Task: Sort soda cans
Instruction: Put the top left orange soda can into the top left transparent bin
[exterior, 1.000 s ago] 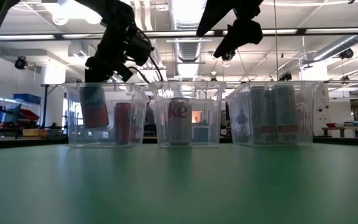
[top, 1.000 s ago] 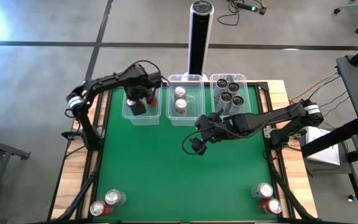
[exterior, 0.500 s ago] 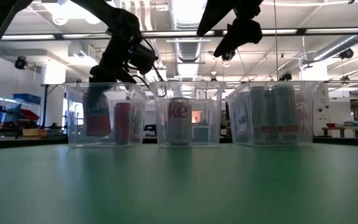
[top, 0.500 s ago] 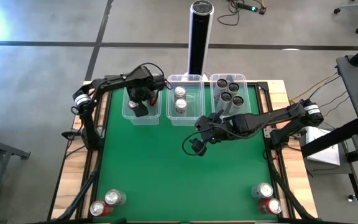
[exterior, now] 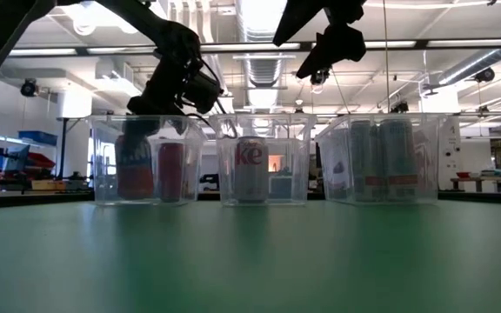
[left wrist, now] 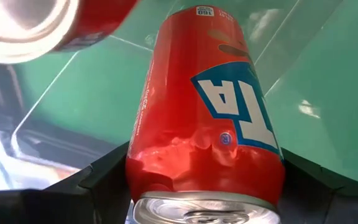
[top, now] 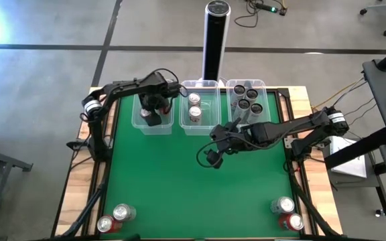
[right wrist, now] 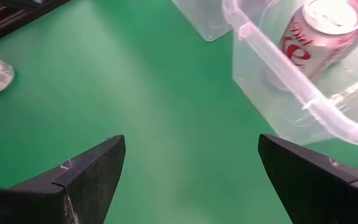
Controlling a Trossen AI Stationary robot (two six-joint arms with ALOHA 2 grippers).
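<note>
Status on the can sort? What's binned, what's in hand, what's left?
Done: the right tub holds four dark cans, the middle tub two silver-white cans, and the left tub one red can. In hand: the left tool is lowering a second red can into the left tub. Left: two cans at each near corner. The right tool hovers open, empty.
</note>
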